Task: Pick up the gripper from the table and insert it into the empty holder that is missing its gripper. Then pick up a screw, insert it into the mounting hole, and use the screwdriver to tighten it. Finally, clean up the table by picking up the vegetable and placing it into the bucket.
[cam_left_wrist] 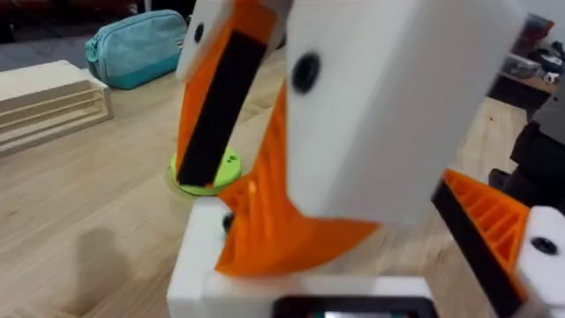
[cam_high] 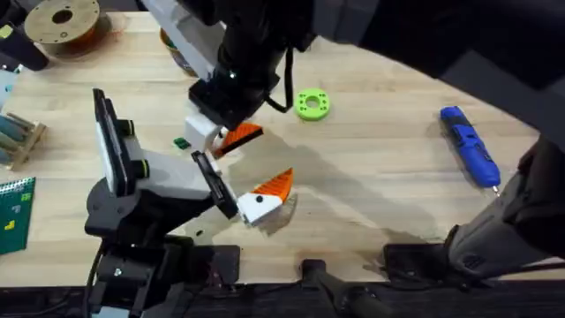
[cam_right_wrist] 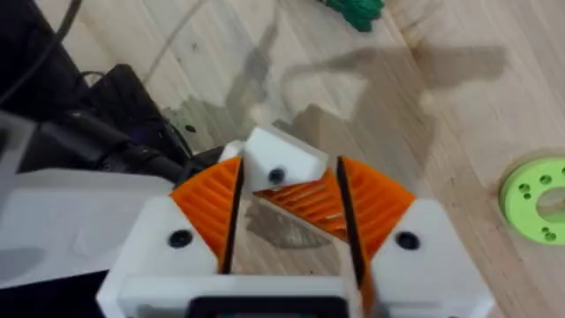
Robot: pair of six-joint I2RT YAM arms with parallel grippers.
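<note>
My right gripper (cam_high: 226,131) reaches across from the far side and is shut on the orange ribbed wedge (cam_right_wrist: 305,205). It holds this wedge against the white holder (cam_right_wrist: 275,157), the bare jaw tip of my left arm. In the left wrist view the wedge (cam_left_wrist: 282,225) rests on that holder (cam_left_wrist: 201,265). My left gripper (cam_high: 234,170) stands wide open, and its other jaw carries an orange pad (cam_high: 274,184). The dark green vegetable (cam_high: 181,142) lies just left of the grippers. At the far right lies the blue screwdriver (cam_high: 470,146). The bucket (cam_high: 175,49) is mostly hidden behind the right arm.
A bright green ring (cam_high: 312,104) lies beyond the grippers. A brown spool (cam_high: 62,22) sits at the back left, a slatted wooden box (cam_high: 18,137) at the left edge and a green card (cam_high: 13,212) below it. A teal pouch (cam_left_wrist: 137,49) lies farther off.
</note>
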